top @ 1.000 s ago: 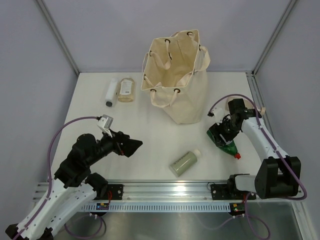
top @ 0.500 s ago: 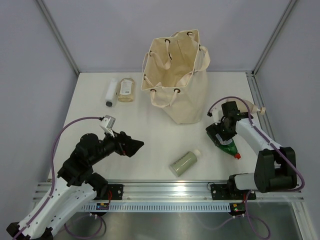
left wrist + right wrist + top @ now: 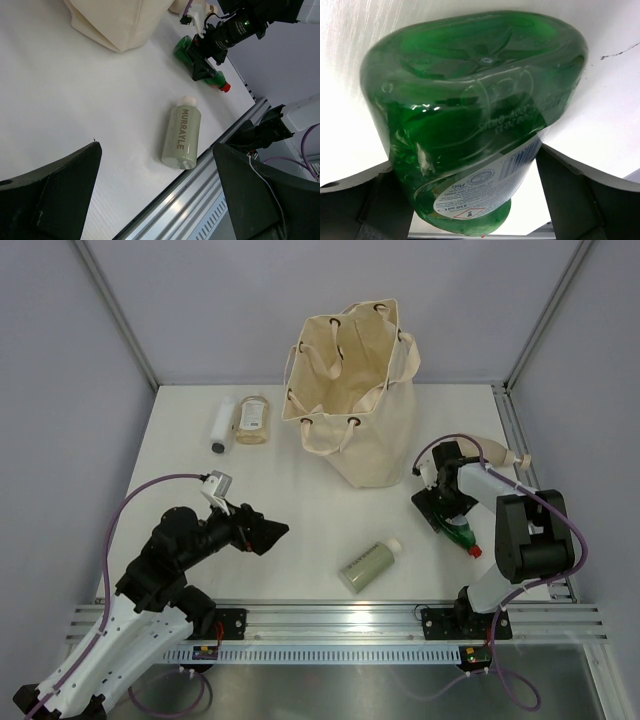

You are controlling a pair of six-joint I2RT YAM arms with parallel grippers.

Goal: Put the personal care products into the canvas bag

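The cream canvas bag [image 3: 352, 390] stands open at the back centre. A clear green bottle [image 3: 461, 533] with a red cap lies on the table at the right. My right gripper [image 3: 443, 506] is open and straddles its base. In the right wrist view the green bottle [image 3: 470, 110] fills the frame, with bare table showing beside one finger [image 3: 585, 195]. A sage green bottle [image 3: 368, 565] lies near the front edge. My left gripper [image 3: 258, 533] hovers open and empty at the front left, facing the sage bottle [image 3: 181, 132].
A white tube [image 3: 222, 425] and an amber-beige bottle [image 3: 254, 418] lie at the back left. A peach pump bottle [image 3: 496, 451] lies behind the right arm by the right frame rail. The aluminium rail [image 3: 340, 618] runs along the front edge.
My right gripper has opened its jaws around the green bottle, and the right arm's elbow has swung in toward the base. The left arm has barely moved.
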